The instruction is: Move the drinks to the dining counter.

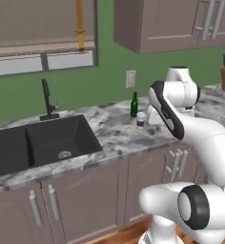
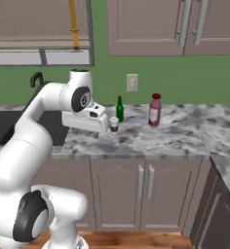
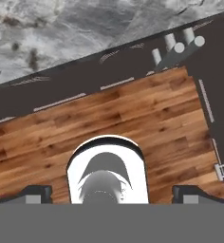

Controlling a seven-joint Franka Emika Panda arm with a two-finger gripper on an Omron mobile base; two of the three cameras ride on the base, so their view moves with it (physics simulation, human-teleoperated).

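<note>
Gripper (image 3: 109,194): fingers spread fully apart, holding nothing, pointed down at the wood floor.
Slim dark-green glass bottle (image 2: 120,108): upright on the veined marble counter (image 2: 185,131) by the black sink (image 1: 47,140).
Short white-topped cup (image 2: 114,124): just in front of the bottle.
Handling: bottle probably rigid, slippery, breakable; clamp mid-body.
</note>
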